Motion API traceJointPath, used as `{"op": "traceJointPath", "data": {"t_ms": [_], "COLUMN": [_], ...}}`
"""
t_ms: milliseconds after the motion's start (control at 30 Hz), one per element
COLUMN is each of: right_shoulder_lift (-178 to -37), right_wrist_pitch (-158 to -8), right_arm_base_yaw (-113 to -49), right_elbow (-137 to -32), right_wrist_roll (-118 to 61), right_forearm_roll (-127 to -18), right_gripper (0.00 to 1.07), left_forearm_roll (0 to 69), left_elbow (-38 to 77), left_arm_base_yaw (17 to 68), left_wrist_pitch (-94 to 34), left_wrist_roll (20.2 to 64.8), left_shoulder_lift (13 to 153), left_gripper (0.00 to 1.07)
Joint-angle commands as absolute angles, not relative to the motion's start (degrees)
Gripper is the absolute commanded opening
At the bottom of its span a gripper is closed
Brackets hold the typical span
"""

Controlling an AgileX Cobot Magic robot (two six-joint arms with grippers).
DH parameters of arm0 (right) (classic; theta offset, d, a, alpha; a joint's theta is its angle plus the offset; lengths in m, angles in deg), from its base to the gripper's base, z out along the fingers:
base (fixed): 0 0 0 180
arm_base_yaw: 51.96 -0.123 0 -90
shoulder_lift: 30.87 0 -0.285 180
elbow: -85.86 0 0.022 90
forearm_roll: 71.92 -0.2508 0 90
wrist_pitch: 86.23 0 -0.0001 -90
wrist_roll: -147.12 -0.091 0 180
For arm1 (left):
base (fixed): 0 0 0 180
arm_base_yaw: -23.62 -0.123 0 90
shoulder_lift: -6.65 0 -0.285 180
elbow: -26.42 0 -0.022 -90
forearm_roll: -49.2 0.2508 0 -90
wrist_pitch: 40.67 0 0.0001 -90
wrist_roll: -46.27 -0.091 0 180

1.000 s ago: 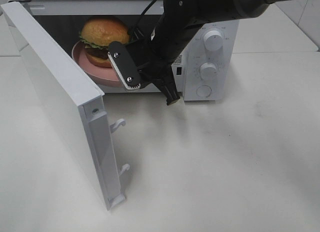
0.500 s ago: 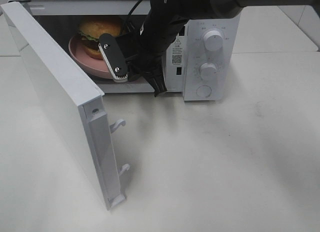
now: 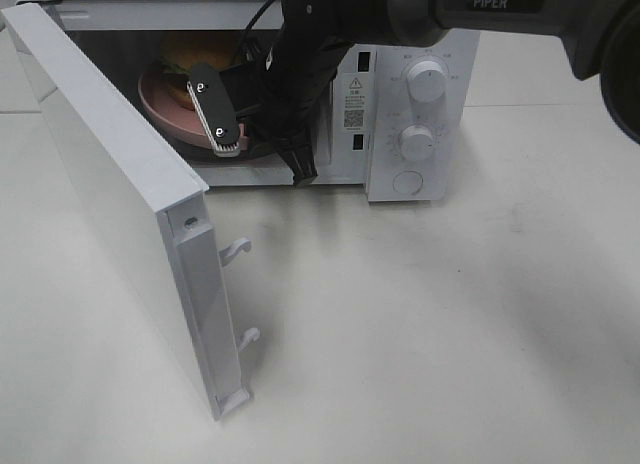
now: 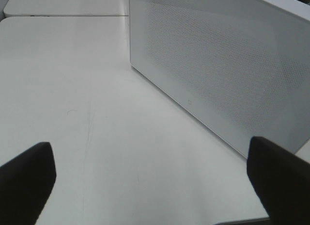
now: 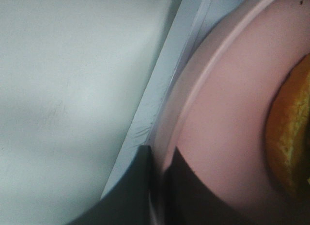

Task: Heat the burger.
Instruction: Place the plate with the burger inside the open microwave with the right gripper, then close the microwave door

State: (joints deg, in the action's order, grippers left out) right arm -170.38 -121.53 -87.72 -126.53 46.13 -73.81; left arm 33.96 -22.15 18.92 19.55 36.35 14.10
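I'm seeing plate (image 5: pixel 218 104) rim hugging microwave (image 3: pixel 412 104) sill | right fingers (image 5: pixel 127 198) pinching rim, burger (image 5: pixel 290 137) near | left fingers (image 4: pixel 24 184) gaping, empty.

The microwave (image 3: pixel 420 94) stands at the back of the counter (image 3: pixel 450 334); its door (image 3: pixel 110 184) stands open to the front-left; inside lies the plate (image 5: pixel 227 113), the burger (image 5: pixel 290 133) on it; the right end effector (image 5: pixel 157 181) clasps the plate's front rim.

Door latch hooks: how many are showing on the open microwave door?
2. Both stick out of the free edge of the microwave door: the upper hook about midway down, and the lower hook nearer the bottom corner. None seems hidden.
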Motion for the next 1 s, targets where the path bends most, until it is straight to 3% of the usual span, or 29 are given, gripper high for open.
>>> {"op": "traceJointPath", "data": {"t_ms": [33, 267, 533, 600, 700, 767, 1000], "right_shoulder_lift": [-170.84, -172.56, -173.42, -173.42, -173.42, -173.42, -173.42], "right_wrist_pitch": [-118.49, -118.37, -117.86, -117.40, -117.34, -117.34, -118.03], "right_arm_base_yaw": [-87.72, -87.49, -87.49, -87.49, -87.49, -87.49, -87.49], "right_elbow": [-128.88, -129.28, -129.28, -129.28, -129.28, -129.28, -129.28], "right_wrist_roll": [45.44, 44.52, 39.60, 36.90, 36.39, 33.75, 32.61], "right_forearm_roll": [-73.35, -72.26, -69.34, -68.71, -68.60, -66.25, -66.02], "right_gripper": [0.00, 0.00, 0.11, 0.23, 0.27, 0.41, 0.49], "left_forearm_roll": [34.02, 34.02, 34.08, 34.08, 34.08, 34.08, 34.08], "left_elbow": [-22.21, -22.21, -22.21, -22.21, -22.21, -22.21, -22.21], "left_arm_base_yaw": [18.75, 18.75, 18.75, 18.75, 18.75, 18.75, 18.75], "left_wrist_pitch": [18.92, 18.92, 18.92, 18.92, 18.92, 18.92, 18.92], "left_wrist_roll": [36.30, 36.30, 36.30, 36.30, 36.30, 36.30, 36.30], "left_shoulder_lift": [13.01, 13.01, 13.01, 13.01, 13.01, 13.01, 13.01], "left_gripper": [1.00, 1.00, 1.00, 1.00, 1.00, 1.00, 1.00]}}
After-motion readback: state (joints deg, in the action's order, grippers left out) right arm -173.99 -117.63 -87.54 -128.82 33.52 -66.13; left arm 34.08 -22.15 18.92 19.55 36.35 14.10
